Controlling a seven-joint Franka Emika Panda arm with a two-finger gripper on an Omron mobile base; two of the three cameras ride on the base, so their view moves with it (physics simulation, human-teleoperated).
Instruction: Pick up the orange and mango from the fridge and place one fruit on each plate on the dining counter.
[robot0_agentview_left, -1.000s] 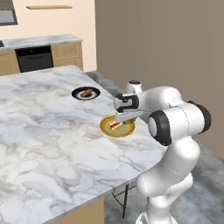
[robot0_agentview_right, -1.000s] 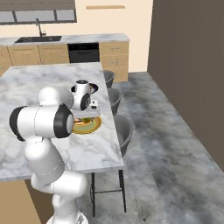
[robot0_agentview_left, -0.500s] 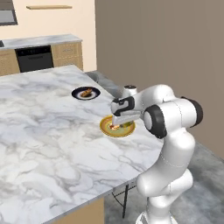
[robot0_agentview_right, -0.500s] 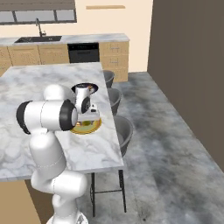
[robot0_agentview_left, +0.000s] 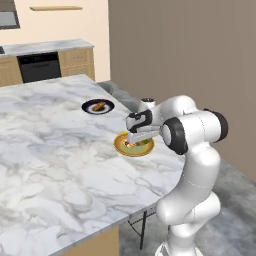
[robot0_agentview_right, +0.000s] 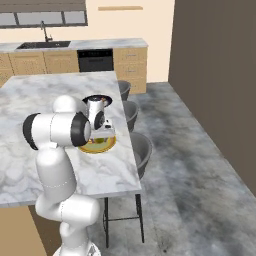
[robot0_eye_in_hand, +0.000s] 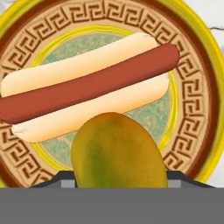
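My gripper (robot0_eye_in_hand: 118, 181) is shut on the mango (robot0_eye_in_hand: 119, 151), an oval yellow-green fruit, just above the near rim of the mustard-yellow plate (robot0_eye_in_hand: 192, 65). A hot dog (robot0_eye_in_hand: 87, 85) lies across that plate's greenish centre. From the base, the gripper (robot0_agentview_left: 136, 142) hangs low over the yellow plate (robot0_agentview_left: 120, 148) near the right edge of the marbled dining counter (robot0_agentview_left: 50, 165). The dark plate (robot0_agentview_left: 90, 105) sits farther back with a small brownish item on it. The orange and the fridge are out of view.
Grey stools (robot0_agentview_right: 142, 150) stand along the counter's right side. Wooden cabinets with a black oven (robot0_agentview_left: 37, 67) line the back wall. The yellow plate (robot0_agentview_right: 95, 148) and the dark plate (robot0_agentview_right: 100, 98) lie close to the counter's edge.
The hand has come down and slightly away from the base with the mango, from above the yellow plate to just over its surface.
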